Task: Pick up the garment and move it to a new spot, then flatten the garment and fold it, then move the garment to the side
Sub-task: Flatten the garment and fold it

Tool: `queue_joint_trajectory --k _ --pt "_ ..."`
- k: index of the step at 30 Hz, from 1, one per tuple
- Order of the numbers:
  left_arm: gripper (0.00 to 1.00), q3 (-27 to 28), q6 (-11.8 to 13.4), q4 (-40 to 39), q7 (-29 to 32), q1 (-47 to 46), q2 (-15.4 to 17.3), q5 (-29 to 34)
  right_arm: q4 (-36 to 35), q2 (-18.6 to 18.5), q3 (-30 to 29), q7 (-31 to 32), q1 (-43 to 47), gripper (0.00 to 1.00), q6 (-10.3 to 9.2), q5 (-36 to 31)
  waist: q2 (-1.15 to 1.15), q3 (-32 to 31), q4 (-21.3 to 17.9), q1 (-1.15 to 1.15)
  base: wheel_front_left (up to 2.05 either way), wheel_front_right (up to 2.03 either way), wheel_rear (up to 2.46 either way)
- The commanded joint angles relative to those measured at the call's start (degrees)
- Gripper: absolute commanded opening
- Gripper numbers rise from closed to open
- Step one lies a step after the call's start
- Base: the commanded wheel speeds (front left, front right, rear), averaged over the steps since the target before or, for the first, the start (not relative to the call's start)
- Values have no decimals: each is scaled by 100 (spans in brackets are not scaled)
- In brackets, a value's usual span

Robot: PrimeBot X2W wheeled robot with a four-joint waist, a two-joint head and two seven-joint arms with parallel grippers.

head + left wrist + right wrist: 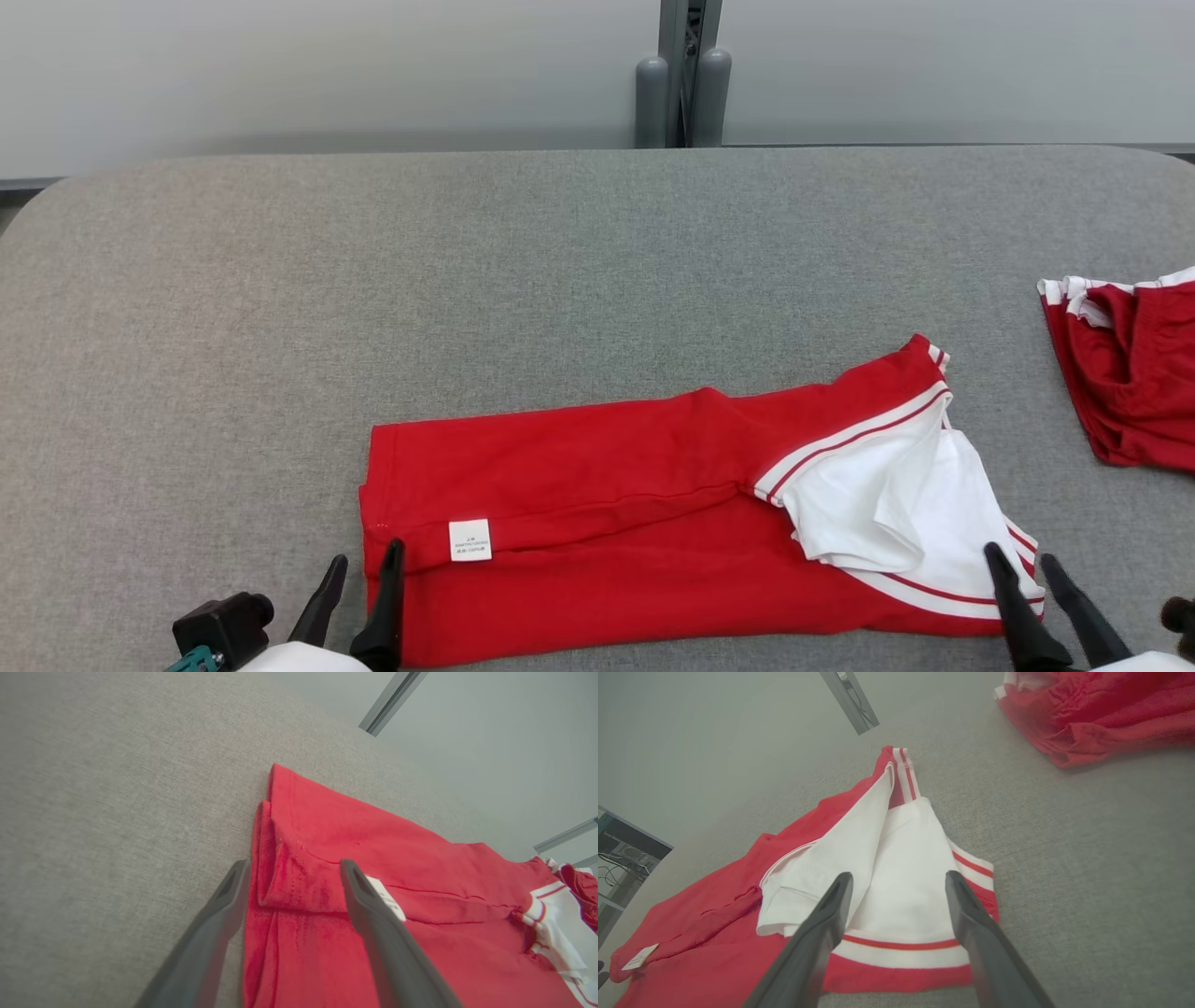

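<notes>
1. Midway through folding: the garment (607, 485), red with white striped trim, lies as a long band on the grey counter (373, 280), near its front edge and a little right of centre.
2. Both sets of jaws stand spread and hold nothing. The left jaws sit at the band's left end beside the label (470, 539), with one finger (373, 933) over the red cloth and the other (210, 942) over bare counter. The right jaws sit over the white sleeve (901, 882) at the right end.
3. Judged from the lie of the cloth, one lengthwise fold is made. Its upper layer stops short of the near hem, leaving a strip of the lower layer showing.
4. The sleeve is rumpled and turned back on itself. It looks worth smoothing flat first, since a further fold over that lump would likely sit crooked.
5. For the next fold, each pair of jaws should take both layers at its own end, pinching close to the edge so that no layer slips free.
6. The two arms should lift and travel together at one height. Uneven pulling would skew a band this long.
7. A second red garment (1130, 373) lies well apart at the counter's right. The final move aside should keep the two from mingling.
</notes>
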Motion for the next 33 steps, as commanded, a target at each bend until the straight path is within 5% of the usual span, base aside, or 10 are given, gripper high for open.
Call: queue_joint_trajectory --k 1,11,27,29,33 --pt "100 35 43 -62 -37 54 40 26 -105 -73 -102 18 59 100 10 22 0 -56 -27 0 0 0 0" --pt "100 -35 274 -613 -75 68 110 286 -693 30 -728 229 55 100 10 -221 0 -339 7 0 0 0 0" --pt "100 -286 449 -876 -3 -224 18 566 -433 216 -552 290 -554 100 10 -806 0 -544 220 0 0 0 0" --pt "100 -293 449 -887 -3 -250 11 571 -330 253 -505 237 -681 47 10 -862 0 -538 246 0 0 0 0" --pt "100 -270 474 -899 -23 -257 7 562 -6 324 -302 139 -896 0 11 -806 0 -505 326 0 0 0 0"
